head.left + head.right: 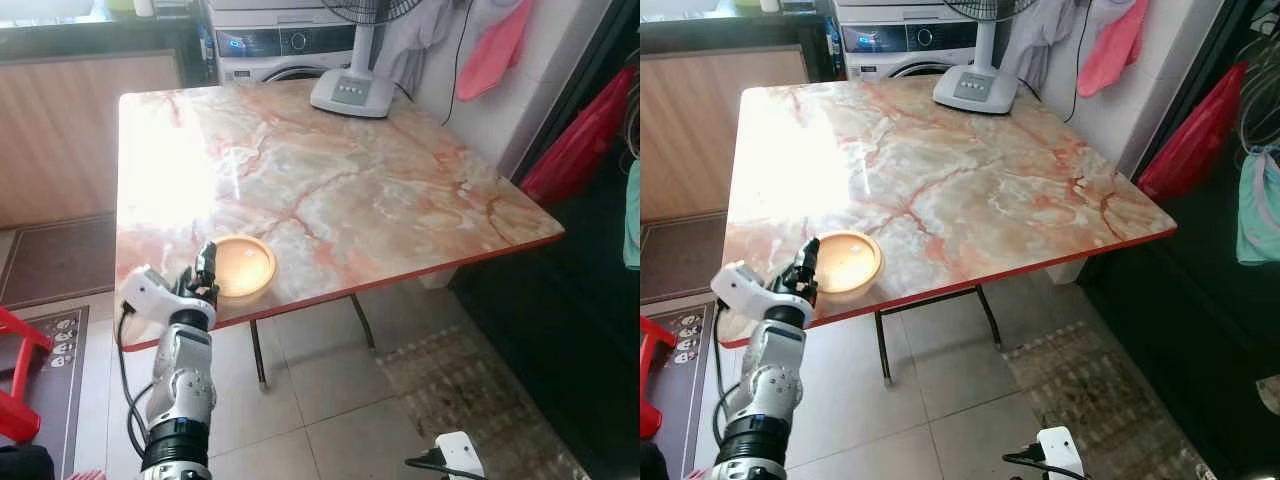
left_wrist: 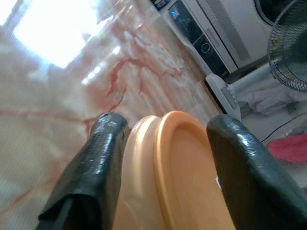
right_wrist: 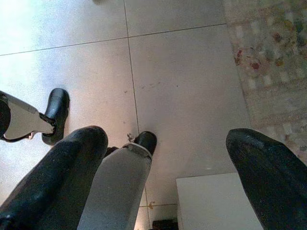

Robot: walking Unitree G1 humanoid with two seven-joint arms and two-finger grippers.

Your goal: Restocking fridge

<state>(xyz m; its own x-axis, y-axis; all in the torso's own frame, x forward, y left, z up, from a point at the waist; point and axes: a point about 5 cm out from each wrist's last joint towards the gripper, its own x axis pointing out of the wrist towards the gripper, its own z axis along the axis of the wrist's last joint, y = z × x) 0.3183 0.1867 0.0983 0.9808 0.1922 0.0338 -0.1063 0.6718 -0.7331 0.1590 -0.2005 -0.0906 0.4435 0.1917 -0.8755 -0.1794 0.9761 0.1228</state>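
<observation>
An orange bowl [image 1: 243, 265] sits on the marble table [image 1: 350, 180] close to its front left edge. My left gripper [image 1: 206, 264] is at the bowl's left rim. In the left wrist view its fingers [image 2: 103, 158] stand apart astride the rim of the bowl [image 2: 182, 177], one outside the wall and one over the inside, so the gripper [image 2: 163, 124] is open. My right gripper [image 3: 163, 139] hangs open over the tiled floor beside my legs, holding nothing.
A fan base [image 1: 350, 93] stands at the table's far edge, with a washing machine [image 1: 285, 45] behind it. A dark tall unit [image 1: 590, 300] and a red bag [image 1: 575, 145] are on the right. A red stool [image 1: 20, 380] stands at left, a rug [image 1: 460, 390] under the table.
</observation>
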